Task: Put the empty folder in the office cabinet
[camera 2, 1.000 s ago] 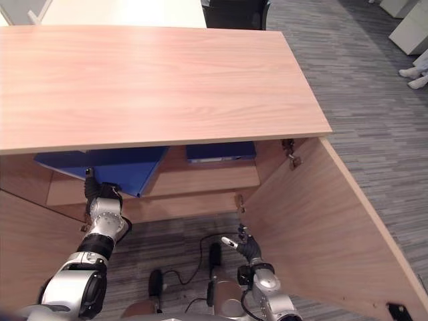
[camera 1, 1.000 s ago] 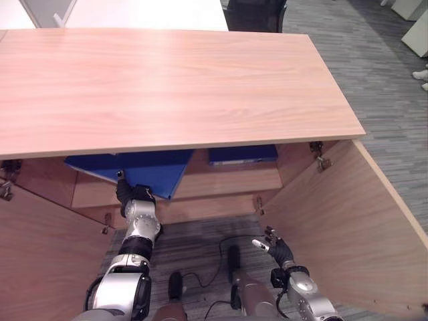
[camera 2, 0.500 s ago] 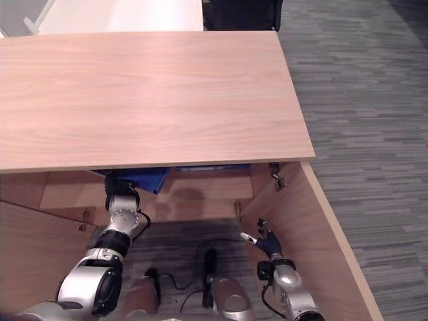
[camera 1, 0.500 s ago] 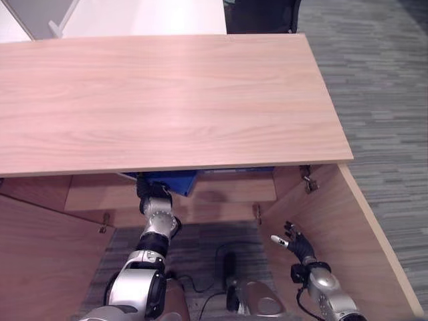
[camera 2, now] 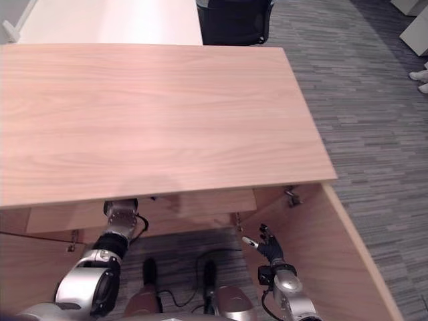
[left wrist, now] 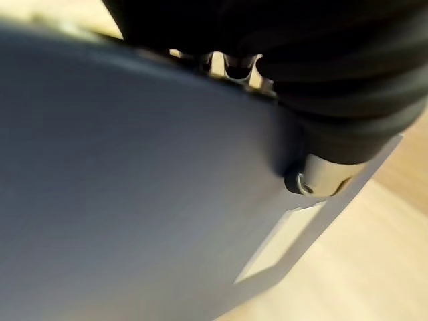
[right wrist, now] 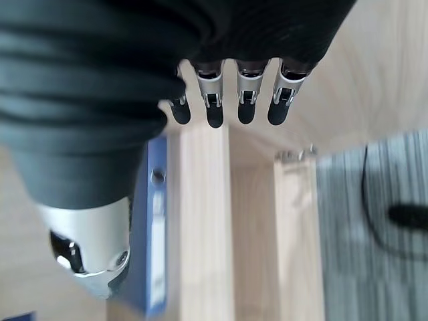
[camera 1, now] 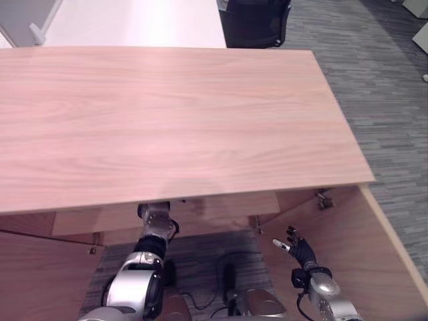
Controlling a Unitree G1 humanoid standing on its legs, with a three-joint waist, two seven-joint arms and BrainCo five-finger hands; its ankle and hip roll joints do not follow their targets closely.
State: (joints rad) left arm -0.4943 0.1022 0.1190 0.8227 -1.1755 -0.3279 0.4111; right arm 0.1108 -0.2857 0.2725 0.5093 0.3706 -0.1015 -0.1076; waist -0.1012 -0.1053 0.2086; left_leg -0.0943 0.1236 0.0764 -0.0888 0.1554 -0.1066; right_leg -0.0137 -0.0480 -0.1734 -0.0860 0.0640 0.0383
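Observation:
The blue folder (left wrist: 134,200) lies close against my left hand (left wrist: 321,80) in the left wrist view. The thumb (left wrist: 322,179) presses on its face and the fingers curl behind its edge, over the pale cabinet shelf. In the eye views my left arm (camera 1: 152,231) reaches in under the wooden cabinet top (camera 1: 174,120), which hides the hand and the folder. My right hand (camera 1: 296,247) hangs open with straight fingers in front of the cabinet, beside the open right door (camera 1: 378,267).
A second blue folder (right wrist: 152,227) lies flat on the shelf (camera 1: 221,204) inside. The left door (camera 1: 40,274) is open too. A black chair (camera 1: 254,23) and a white desk (camera 1: 134,23) stand behind the cabinet. A person's shoes (camera 2: 420,72) show at the far right.
The camera has shifted. My left hand has carried the blue folder further in under the cabinet top, so the top now hides it in the eye views. The right hand has moved too.

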